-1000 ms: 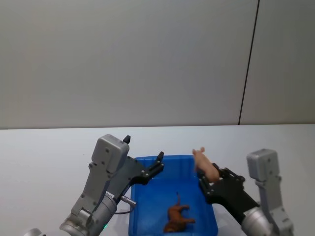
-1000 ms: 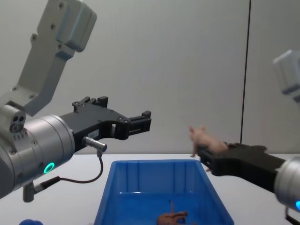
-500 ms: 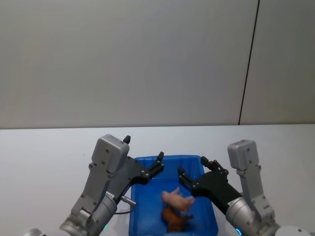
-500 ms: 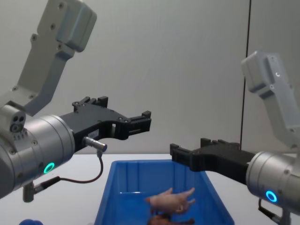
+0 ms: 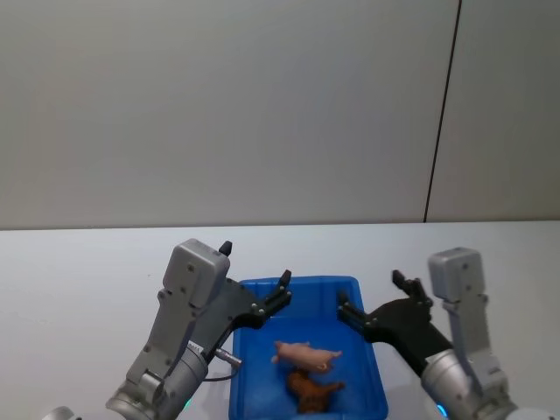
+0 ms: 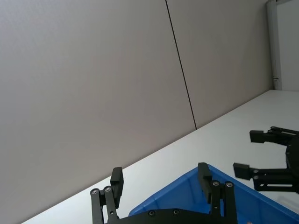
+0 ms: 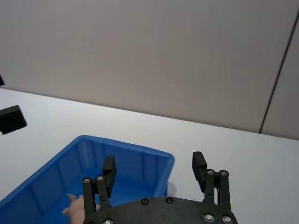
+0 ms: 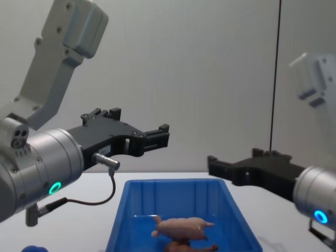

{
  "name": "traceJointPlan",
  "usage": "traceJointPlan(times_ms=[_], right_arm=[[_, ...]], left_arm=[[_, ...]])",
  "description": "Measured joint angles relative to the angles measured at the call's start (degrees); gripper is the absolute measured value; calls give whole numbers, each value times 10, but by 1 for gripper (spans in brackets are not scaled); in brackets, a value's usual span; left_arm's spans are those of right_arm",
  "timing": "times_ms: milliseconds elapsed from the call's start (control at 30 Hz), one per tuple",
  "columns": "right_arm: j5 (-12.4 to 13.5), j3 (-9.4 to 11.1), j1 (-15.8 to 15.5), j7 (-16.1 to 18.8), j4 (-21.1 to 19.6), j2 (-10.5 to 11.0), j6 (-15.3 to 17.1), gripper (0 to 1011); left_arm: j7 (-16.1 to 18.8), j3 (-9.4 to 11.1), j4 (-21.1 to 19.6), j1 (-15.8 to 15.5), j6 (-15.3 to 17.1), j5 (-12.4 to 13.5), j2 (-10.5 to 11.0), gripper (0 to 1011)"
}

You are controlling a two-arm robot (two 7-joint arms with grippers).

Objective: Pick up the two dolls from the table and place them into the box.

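pig (image 5: 306, 354) lies beside brown doll (image 5: 313, 391) in box (image 5: 324, 281), head view.

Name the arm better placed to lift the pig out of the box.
Probably right: the open right gripper hangs low beside the box rim, near the pig; the left gripper is higher above the box.

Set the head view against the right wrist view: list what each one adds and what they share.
Head view adds: the brown doll lying in the box, the pink pig whole next to it, and the left claw open by the box's left side. Right wrist view adds: the right claw seen from behind, its fingers wide apart and framing a corner of the box. Shared: the blue box, part of the pig, the open right claw.
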Motion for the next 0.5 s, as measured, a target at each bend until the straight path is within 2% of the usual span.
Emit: traceJointPlan(times_ms=[300,500], right_arm=[[5,12,-33,-49,-42,19,-10,1001],[10,18,-48,-69,-61,28,-13,1001]], left_arm=[[0,0,0,0,0,0,0,1001],[0,0,0,0,0,0,0,1001]])
